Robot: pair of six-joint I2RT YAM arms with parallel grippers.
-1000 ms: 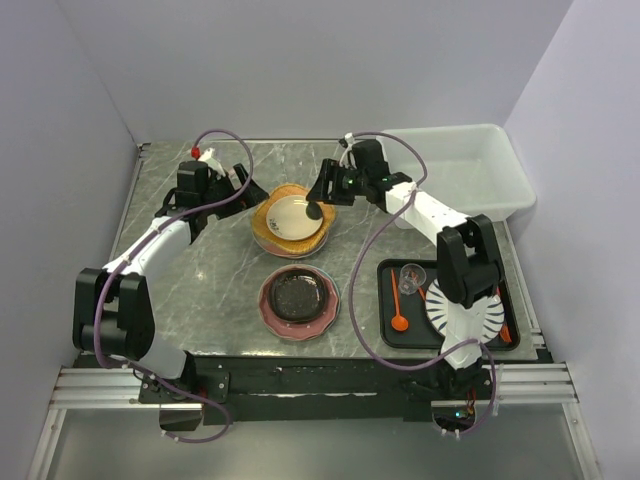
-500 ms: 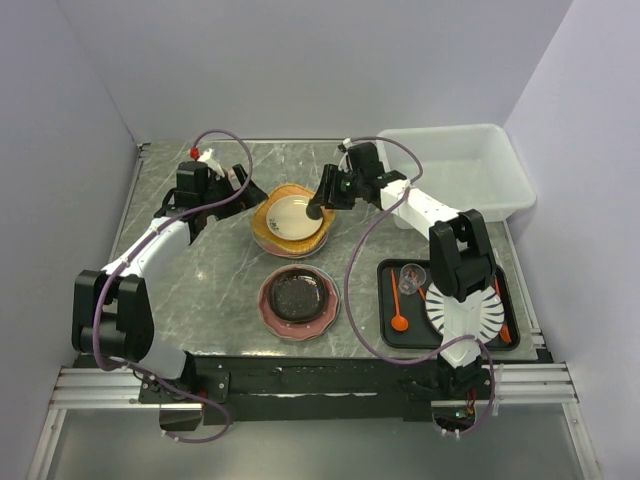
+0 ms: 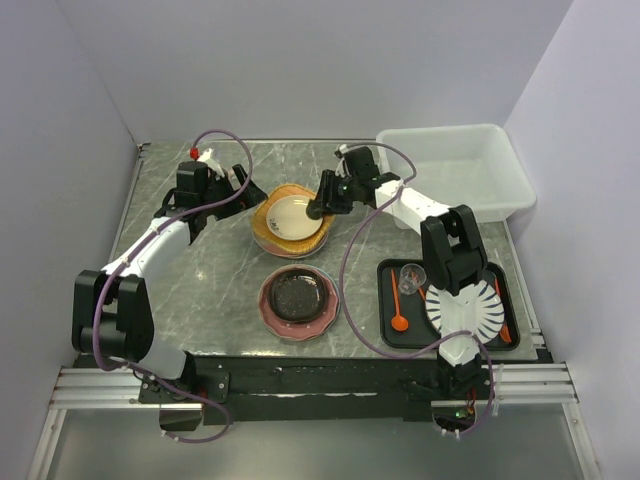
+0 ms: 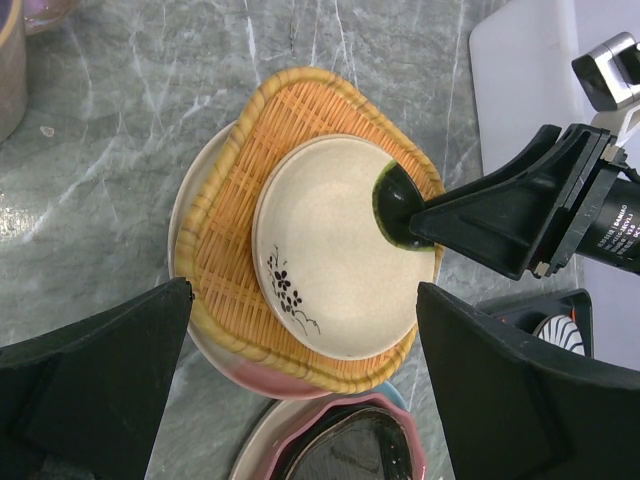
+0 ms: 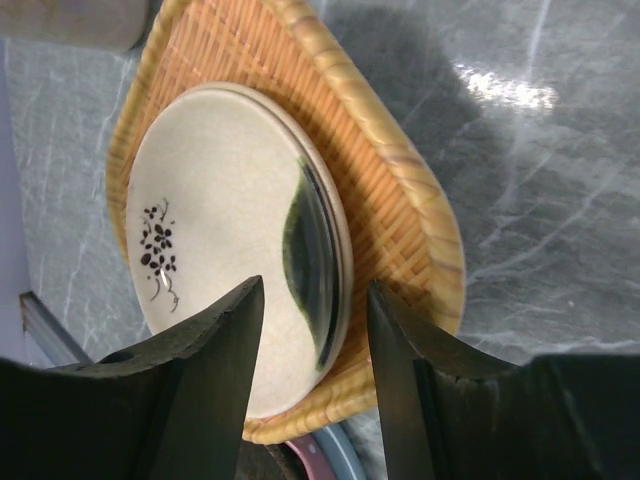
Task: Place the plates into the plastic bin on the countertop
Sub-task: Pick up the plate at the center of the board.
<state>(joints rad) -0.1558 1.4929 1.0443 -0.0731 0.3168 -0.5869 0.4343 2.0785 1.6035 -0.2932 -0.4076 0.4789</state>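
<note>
A small cream plate (image 3: pixel 291 219) with a dark green patch lies on an orange woven rounded-square plate (image 3: pixel 270 232), on top of a pink-and-cream plate (image 4: pixel 262 380). My right gripper (image 3: pixel 317 207) is open, its jaws either side of the cream plate's (image 5: pixel 210 200) right rim, with gaps showing. My left gripper (image 3: pixel 240 187) is open wide and empty, left of this stack (image 4: pixel 330 250). A black speckled plate (image 3: pixel 297 295) sits in a pink plate (image 3: pixel 326 311) nearer the front. The translucent plastic bin (image 3: pixel 500 190) stands at the back right on the countertop (image 3: pixel 200 290).
A black tray (image 3: pixel 388 330) at the front right holds a white plate with black stripes (image 3: pixel 470 315), a clear glass (image 3: pixel 410 277) and an orange spoon (image 3: pixel 398 316). A grey cup (image 4: pixel 8 60) stands left of the stack. Walls close in the back and both sides.
My right arm's forearm has swung left and its gripper has settled closer over the cream plate's right rim. The left arm and the plates have not moved.
</note>
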